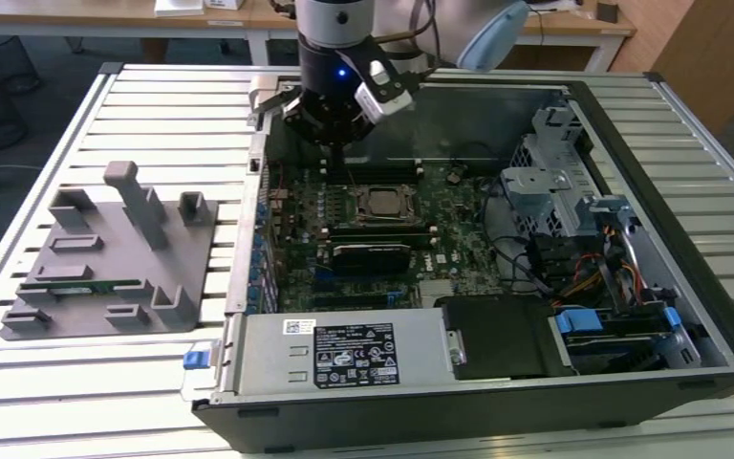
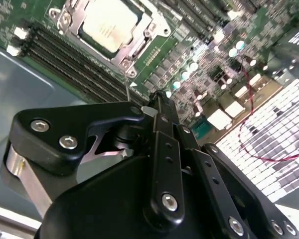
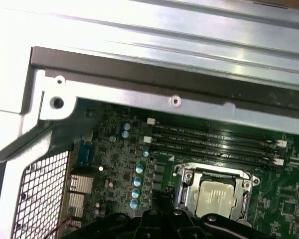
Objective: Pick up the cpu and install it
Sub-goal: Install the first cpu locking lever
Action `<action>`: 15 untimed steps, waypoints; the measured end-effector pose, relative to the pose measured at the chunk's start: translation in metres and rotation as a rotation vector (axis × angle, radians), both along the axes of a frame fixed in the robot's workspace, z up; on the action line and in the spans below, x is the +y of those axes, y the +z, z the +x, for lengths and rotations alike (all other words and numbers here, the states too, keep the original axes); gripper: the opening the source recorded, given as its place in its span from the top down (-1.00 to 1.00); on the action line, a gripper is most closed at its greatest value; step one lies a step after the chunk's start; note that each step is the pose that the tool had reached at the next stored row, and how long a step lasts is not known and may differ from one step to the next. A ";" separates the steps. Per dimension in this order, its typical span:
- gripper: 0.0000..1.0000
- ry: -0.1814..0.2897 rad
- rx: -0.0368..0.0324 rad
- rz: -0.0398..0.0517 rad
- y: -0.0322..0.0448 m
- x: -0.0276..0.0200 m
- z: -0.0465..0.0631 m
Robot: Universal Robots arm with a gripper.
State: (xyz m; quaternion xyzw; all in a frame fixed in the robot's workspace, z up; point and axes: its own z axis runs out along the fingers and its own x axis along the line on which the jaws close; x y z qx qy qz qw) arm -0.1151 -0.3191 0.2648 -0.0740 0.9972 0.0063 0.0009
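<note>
The cpu [image 1: 380,203], a small square chip with a dull silver top, lies flat inside the socket frame on the motherboard [image 1: 457,249] of the open computer case. It also shows in the second wrist view [image 2: 109,25] and the first wrist view [image 3: 217,194]. My gripper [image 1: 332,134] hangs above the far end of the case, over the memory slots [image 1: 380,170] just beyond the socket. It is apart from the cpu, with nothing seen in it. Its black body and linkage [image 2: 157,97] sit close to the camera in the second wrist view.
A grey fixture plate [image 1: 112,258] with upright posts lies on the slatted table at the exterior view's left, with a green memory stick [image 1: 80,284] on it. Inside the case are a power supply [image 1: 341,349] at the near side and a metal drive cage [image 1: 558,191] with cables at the right.
</note>
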 end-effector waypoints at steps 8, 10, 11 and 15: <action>0.79 0.000 0.0001 -0.0001 -0.0055 0.0107 -0.004; 0.79 0.000 0.0000 -0.0001 -0.0063 0.0121 -0.003; 0.79 0.000 0.0001 -0.0001 -0.0065 0.0124 -0.002; 0.79 0.000 0.0001 0.0000 -0.0071 0.0149 0.007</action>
